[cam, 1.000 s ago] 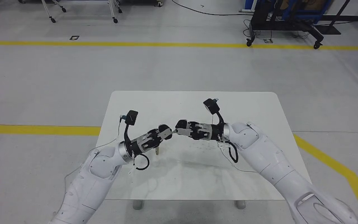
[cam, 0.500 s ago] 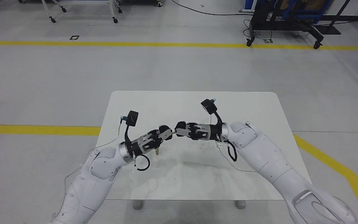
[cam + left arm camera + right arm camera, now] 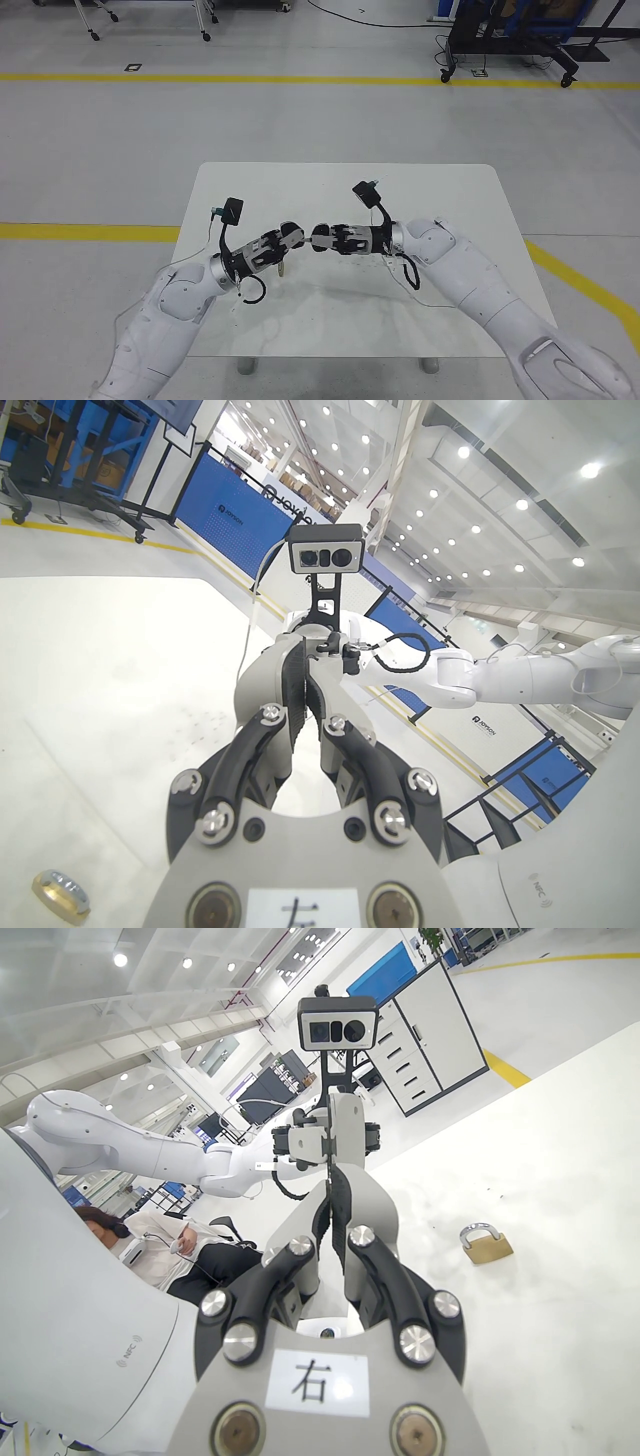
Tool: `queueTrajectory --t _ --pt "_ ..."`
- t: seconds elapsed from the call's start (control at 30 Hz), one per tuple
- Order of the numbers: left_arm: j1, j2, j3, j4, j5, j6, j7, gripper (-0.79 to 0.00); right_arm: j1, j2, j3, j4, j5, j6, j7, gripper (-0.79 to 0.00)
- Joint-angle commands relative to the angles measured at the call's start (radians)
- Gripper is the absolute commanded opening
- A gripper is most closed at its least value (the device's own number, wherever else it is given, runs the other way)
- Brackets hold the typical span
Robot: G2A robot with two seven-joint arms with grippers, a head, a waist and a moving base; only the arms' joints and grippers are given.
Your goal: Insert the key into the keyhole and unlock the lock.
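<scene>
Hovering above the middle of the white rectangular table (image 3: 450,195), with the left gripper (image 3: 298,234) and the right gripper (image 3: 318,238) facing each other, tips nearly touching. Shows both pairs of jaws closed fully, the ribbed black pads (image 3: 292,680) pressed one against the other. Cannot tell if the key sits pinched between either pair, too small to make out. Finds the small brass padlock with a silver shackle (image 3: 487,1245) standing upright on the table, down beside the two grippers, apart from both and held by nothing. Appears with both shackle ends seated in the brass body.
</scene>
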Motion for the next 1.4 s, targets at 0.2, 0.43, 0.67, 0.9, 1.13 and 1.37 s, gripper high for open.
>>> queueTrajectory --t 0.2,0.43,0.67,0.9,1.13,1.37 --pt "0.027 0.016 -0.080 -0.007 0.070 -0.001 0.030 0.000 -0.025 0.021 0.056 -0.046 0.016 0.000 0.000 -0.785" --pt "0.200 0.050 -0.281 -0.244 0.452 0.093 0.086 0.000 -0.106 0.057 0.224 -0.103 0.005 0.000 -0.051 -0.785" --pt "0.436 0.060 -0.319 -0.510 0.961 0.295 0.118 0.000 -0.186 0.073 0.348 -0.170 -0.054 0.000 -0.148 -0.785" --pt "0.420 0.050 -0.191 -0.461 1.151 0.416 0.038 0.000 -0.186 0.073 0.348 -0.170 -0.054 0.000 -0.148 -0.785" --pt "0.326 0.035 -0.094 -0.387 1.172 0.486 -0.022 -0.012 -0.186 0.073 0.348 -0.170 -0.054 0.000 -0.148 -0.785" --pt "0.252 0.018 -0.011 -0.336 1.242 0.584 -0.049 -0.135 -0.186 0.073 0.348 -0.170 -0.054 0.000 -0.148 -0.785"
